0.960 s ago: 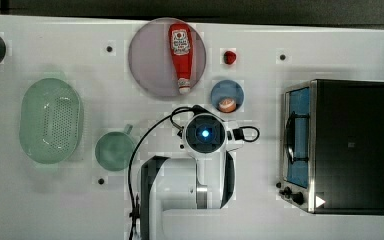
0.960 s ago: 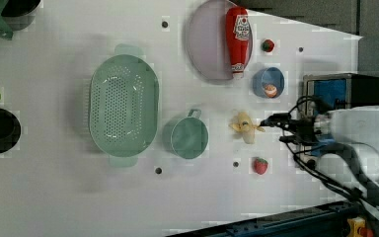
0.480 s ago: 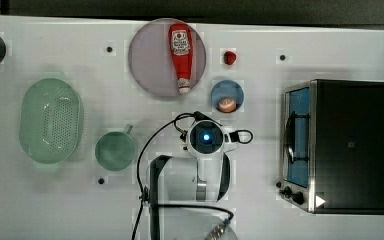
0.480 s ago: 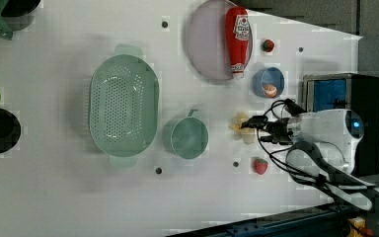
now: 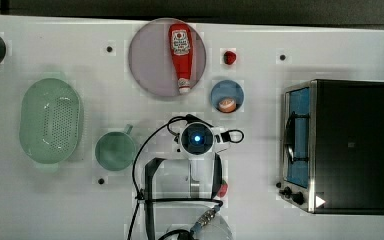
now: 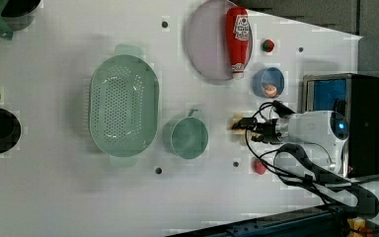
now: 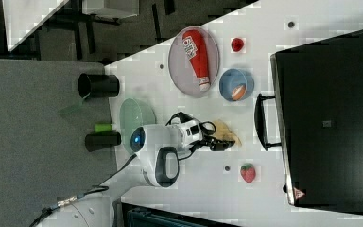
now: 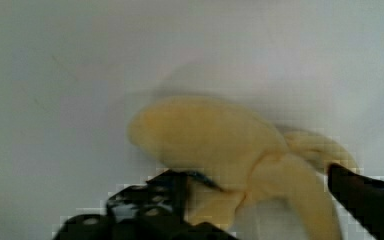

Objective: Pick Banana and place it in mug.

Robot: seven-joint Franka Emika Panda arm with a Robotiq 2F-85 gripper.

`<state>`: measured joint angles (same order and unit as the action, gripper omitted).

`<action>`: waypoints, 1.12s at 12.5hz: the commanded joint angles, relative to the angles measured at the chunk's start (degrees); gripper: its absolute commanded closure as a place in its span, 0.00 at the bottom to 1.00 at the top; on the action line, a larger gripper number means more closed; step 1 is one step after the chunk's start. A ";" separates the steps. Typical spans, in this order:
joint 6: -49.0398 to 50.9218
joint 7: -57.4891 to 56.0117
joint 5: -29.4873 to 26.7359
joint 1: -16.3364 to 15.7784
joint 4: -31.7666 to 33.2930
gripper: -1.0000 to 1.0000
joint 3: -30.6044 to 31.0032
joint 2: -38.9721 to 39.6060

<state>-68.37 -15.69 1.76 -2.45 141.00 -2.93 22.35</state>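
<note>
Your pincer (image 8: 260, 200) stands wide apart, one finger (image 8: 150, 200) on each side of the banana (image 8: 215, 140), which lies on the white worktop (image 6: 79, 197). In the left view, the mug (image 6: 189, 138) sits left of it. The ketchup bottle's (image 5: 181, 55) label is unreadable.

Bystanders on the white surface (image 5: 330, 45)

In the top view, a red ketchup bottle (image 5: 181, 56) lies cap-down on a round pale lilac plate (image 5: 147, 60); to the top view's right sit a small red strawberry (image 5: 229, 57) and, below it, a small blue bowl (image 5: 225, 94) holding something orange-and-white (too small to identify). A pale green perforated oval basket (image 5: 50, 121) lies at the top view's left, a black-and-silver toaster oven (image 5: 347, 145) at its right. Another red strawberry (image 6: 259, 167) shows in the left view.
</note>
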 commanded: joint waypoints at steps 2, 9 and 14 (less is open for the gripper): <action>-1.32 -2.49 0.04 0.86 -0.28 0.56 0.85 -0.82; 0.38 -2.49 0.00 1.37 -0.67 0.67 0.52 -6.93; 26.30 -2.50 0.00 1.44 -4.28 0.67 -0.74 -25.92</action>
<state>-43.36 -16.55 3.06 -2.11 138.65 -3.17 -0.03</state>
